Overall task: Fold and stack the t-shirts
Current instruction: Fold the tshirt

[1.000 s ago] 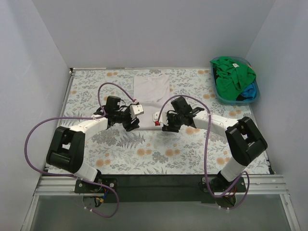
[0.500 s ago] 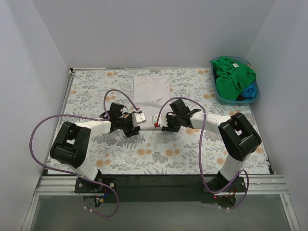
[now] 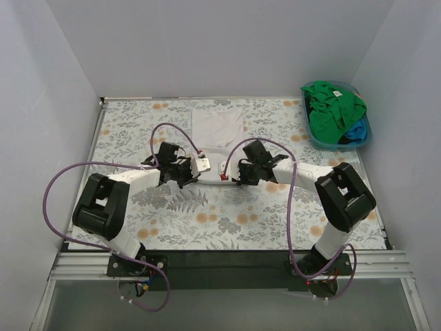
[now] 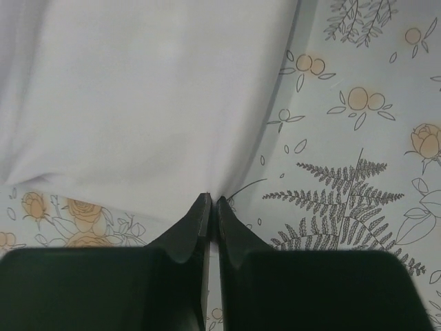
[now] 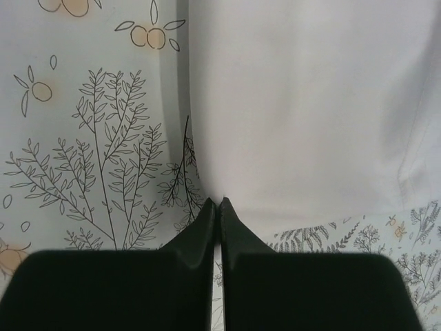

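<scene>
Over the last second I draw the left gripper [image 4: 212, 200] and right gripper [image 5: 220, 202] inward to the near hem of the white t-shirt [image 3: 217, 126], just above centre frame, both pinched on its fabric, so the fold looks ready to begin.

- No word, number or brand mark can be read in any of the three views.
- A small white tag [image 3: 337, 92] lies on the green t-shirt [image 3: 322, 116] in the blue tub [image 3: 329, 145] at the far right. Whatever is printed on it is too small to make out.
- The white t-shirt [image 4: 138, 89] shows plain fabric in both wrist views, with no print or label in sight.
- The cloth [image 3: 227, 214] carries only drawn flowers, ferns and leaves, not writing.
- From above, the shells of the left arm [image 3: 127, 181] and right arm [image 3: 311, 172] show no legible lettering.
</scene>
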